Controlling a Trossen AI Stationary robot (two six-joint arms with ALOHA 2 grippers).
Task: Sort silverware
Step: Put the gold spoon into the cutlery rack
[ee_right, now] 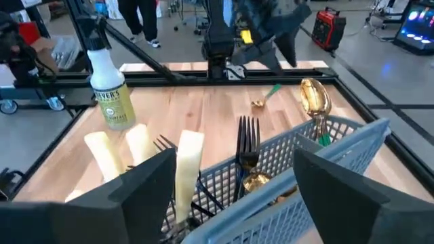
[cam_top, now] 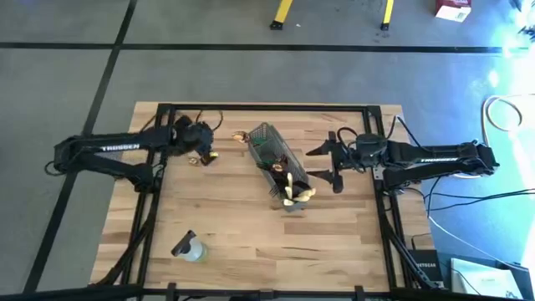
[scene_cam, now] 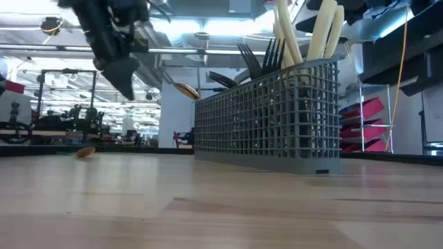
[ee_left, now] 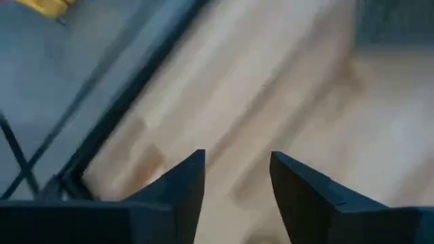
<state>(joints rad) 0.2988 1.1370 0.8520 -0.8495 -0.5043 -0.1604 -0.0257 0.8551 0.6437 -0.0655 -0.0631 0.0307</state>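
A grey wire-mesh basket stands mid-table, holding silverware: pale tan handles, black forks and a gold spoon, all standing against its walls. One loose piece lies flat on the wood near the far left: a gold spoon with a green handle. My left gripper is open and hangs above the table beside that loose piece, with nothing between its fingers. My right gripper is open just right of the basket, clear of it.
A small clear spray bottle stands near the table's front left. A black frame runs along the table's far edge and sides. Bare wood lies between the basket and the front edge.
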